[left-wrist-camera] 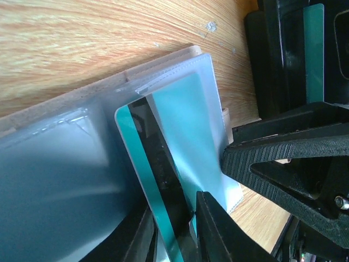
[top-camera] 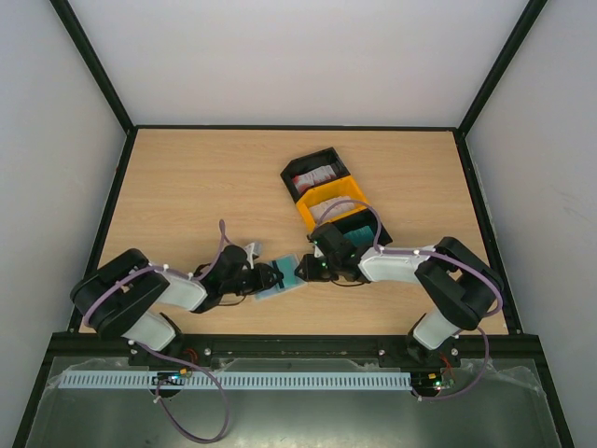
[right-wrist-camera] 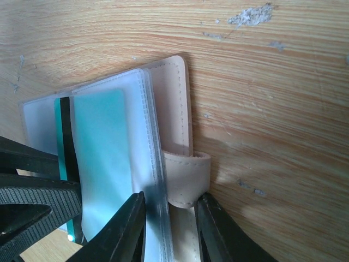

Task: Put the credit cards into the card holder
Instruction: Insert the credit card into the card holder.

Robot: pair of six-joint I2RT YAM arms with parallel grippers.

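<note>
The beige card holder [top-camera: 284, 281] lies open on the table between my grippers, its clear sleeves [left-wrist-camera: 60, 153] facing up. My left gripper [left-wrist-camera: 174, 221] is opening around a teal credit card with a black stripe [left-wrist-camera: 130, 147], whose far end sits inside a clear sleeve. It also shows in the right wrist view [right-wrist-camera: 101, 142]. My right gripper [right-wrist-camera: 170, 213] is shut on the holder's edge, pinching the sleeves and the beige strap [right-wrist-camera: 182, 180]. Its fingers [left-wrist-camera: 283, 158] show close beside the card. In the top view the left gripper [top-camera: 268, 275] and right gripper [top-camera: 306, 269] almost touch.
A black-and-yellow three-compartment tray [top-camera: 328, 198] lies just behind the right gripper. It holds red-and-white cards [top-camera: 317, 175] in its far compartment and a teal card [top-camera: 360, 227] in its near one. Dark frame rails border the table.
</note>
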